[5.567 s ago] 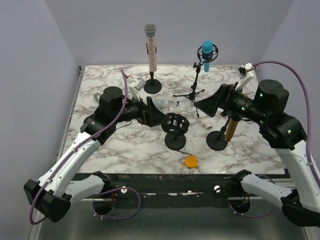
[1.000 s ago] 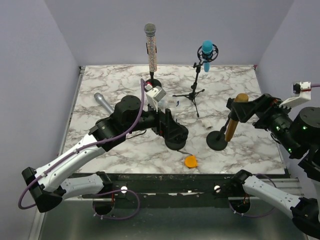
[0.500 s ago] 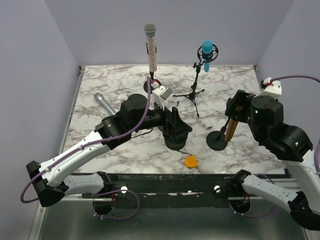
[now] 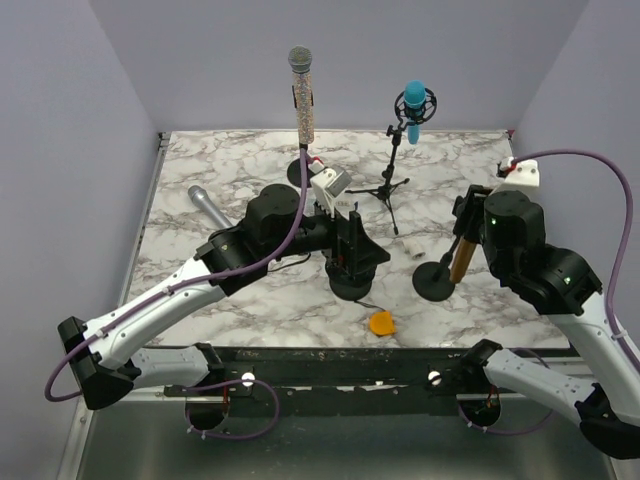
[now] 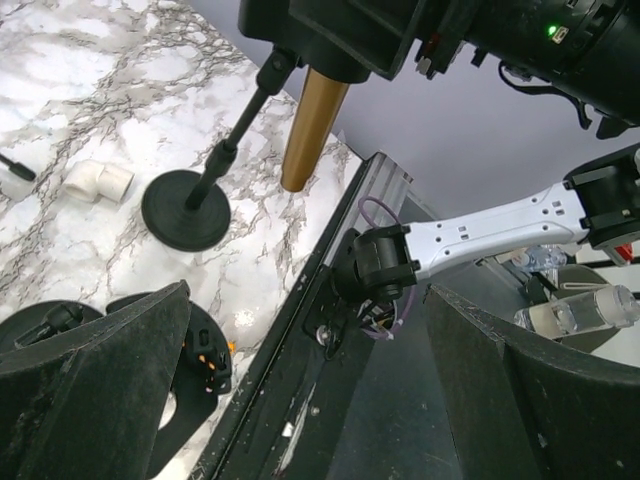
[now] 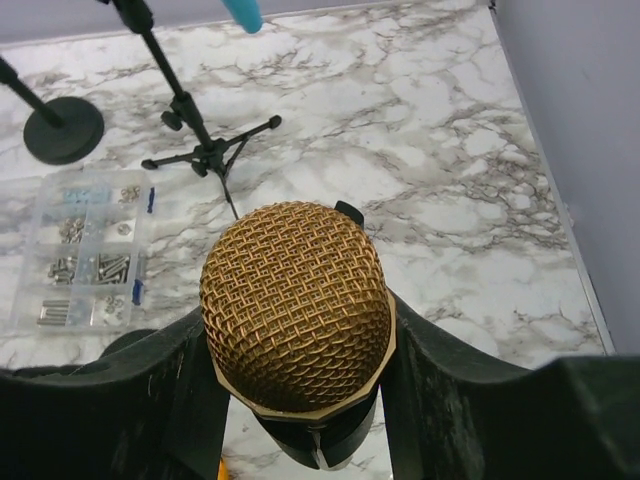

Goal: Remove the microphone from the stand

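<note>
Probably robotics lab: marble-print table (image 4: 200, 170) boxed by plain lilac walls (image 4: 60, 120), robot arms (image 4: 170, 300) on metal frame (image 4: 330, 360).

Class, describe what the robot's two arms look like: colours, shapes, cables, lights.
The left arm and right arm have white lower links and chunky black upper joints. A purple cable loops along each. A small white camera box sits at each wrist. Green lights dot the right arm. Tool fingers are broad and black.
</note>
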Action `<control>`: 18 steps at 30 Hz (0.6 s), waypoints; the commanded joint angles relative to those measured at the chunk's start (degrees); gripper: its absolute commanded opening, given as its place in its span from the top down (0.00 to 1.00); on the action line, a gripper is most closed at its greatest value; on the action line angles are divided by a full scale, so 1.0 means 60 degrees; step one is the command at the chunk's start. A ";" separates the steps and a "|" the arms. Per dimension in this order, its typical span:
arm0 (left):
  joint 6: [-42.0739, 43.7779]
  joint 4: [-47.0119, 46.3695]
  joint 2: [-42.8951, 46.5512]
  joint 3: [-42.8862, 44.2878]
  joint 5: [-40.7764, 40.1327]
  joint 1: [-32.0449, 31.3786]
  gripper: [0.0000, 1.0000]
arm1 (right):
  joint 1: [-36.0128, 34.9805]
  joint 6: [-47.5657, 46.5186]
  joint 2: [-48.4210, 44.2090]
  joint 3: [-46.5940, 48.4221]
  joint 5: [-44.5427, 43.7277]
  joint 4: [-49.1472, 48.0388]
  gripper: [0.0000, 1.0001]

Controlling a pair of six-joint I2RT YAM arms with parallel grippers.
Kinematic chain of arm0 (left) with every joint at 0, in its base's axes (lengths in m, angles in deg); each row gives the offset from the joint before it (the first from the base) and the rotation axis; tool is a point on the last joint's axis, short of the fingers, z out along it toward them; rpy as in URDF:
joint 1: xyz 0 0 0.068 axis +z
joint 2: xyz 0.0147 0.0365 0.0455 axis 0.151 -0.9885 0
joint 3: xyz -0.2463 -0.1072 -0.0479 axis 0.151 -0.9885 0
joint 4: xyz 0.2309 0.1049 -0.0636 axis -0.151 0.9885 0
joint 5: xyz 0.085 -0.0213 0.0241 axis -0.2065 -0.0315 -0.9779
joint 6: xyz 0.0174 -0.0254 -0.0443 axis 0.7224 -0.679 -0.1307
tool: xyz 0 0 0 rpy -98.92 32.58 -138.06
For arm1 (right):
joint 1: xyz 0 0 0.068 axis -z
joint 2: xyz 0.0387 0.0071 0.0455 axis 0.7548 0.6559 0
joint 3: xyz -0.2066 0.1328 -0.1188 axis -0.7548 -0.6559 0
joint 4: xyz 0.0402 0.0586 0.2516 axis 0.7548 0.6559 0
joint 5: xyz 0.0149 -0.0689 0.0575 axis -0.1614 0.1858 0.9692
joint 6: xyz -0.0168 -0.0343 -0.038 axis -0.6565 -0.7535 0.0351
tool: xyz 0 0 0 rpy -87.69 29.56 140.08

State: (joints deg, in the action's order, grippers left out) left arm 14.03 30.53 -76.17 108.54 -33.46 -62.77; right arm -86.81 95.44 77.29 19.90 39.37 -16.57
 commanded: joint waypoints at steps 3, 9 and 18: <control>0.0810 -0.0280 -0.0576 0.0863 0.1242 0.0044 0.01 | -0.0034 -0.1592 -0.0437 -0.0252 0.2087 -0.1478 0.70; 0.1589 -0.0839 -0.1106 0.1431 0.2673 0.0500 0.01 | -0.0043 -0.2276 -0.0544 -0.0435 0.4339 -0.1968 0.84; 0.4146 -0.1845 -0.2085 0.1458 0.3223 0.0818 0.01 | -0.0039 -0.2678 -0.0407 -0.0898 0.5564 -0.1839 0.89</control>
State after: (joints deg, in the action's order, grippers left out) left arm 28.32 23.69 -85.15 116.35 -17.88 -58.02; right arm -86.81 80.68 75.03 16.18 66.18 -25.38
